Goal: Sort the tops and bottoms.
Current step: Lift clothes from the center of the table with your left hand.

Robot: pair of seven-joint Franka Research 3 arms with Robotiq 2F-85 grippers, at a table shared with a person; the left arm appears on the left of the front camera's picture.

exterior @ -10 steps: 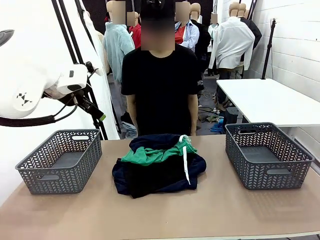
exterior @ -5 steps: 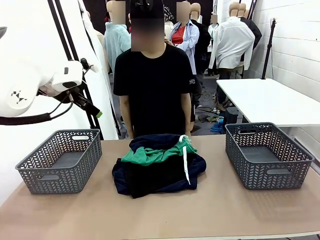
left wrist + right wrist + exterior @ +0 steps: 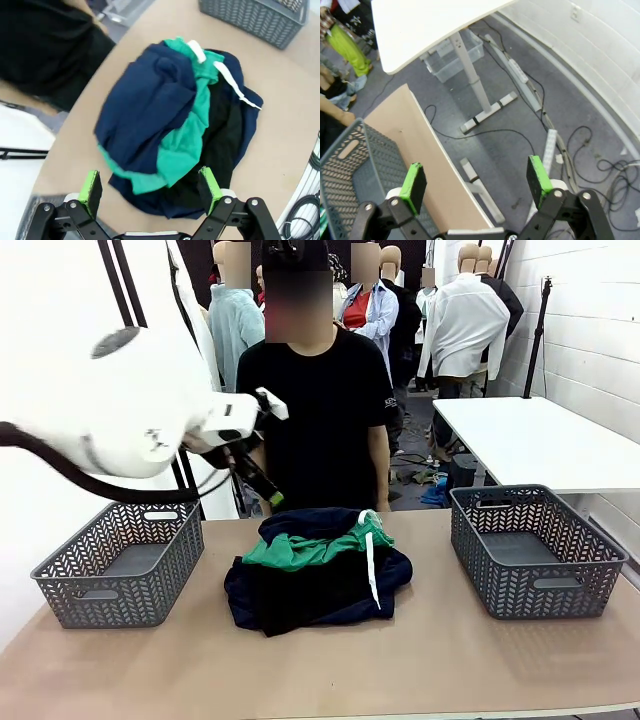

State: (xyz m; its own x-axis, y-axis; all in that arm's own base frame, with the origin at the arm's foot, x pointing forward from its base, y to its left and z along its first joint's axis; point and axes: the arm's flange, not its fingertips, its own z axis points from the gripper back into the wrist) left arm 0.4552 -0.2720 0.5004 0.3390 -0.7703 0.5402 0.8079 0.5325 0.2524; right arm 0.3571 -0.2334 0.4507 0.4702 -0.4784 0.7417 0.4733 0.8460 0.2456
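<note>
Swinging in from the left edge, the left arm (image 3: 130, 425) now hangs high over the far side of the table (image 3: 420, 670), left of centre, where a second ago it sat well back beside the left basket (image 3: 150, 575). The person (image 3: 315, 400) stands at the far side, hands down, taking no part.

Both the left basket and the right basket (image 3: 530, 590) look bare inside, so by my reading nothing has been sorted yet and the whole job is left. All the clothes lie in one pile (image 3: 300, 605) at mid-table, between the baskets.

The bottoms (image 3: 300, 552) sit in that pile, sandwiched under a navy garment (image 3: 310, 523) and over darker cloth, with the white cord (image 3: 371, 570) trailing down the right side.

The left gripper (image 3: 255, 478) is spread wide and empty; its wrist view shows it well above the pile, the bottoms (image 3: 185, 145) showing between the pads (image 3: 91, 186). The right gripper (image 3: 476, 185) is also spread and empty, off past the table's edge near the right basket (image 3: 350, 165).
</note>
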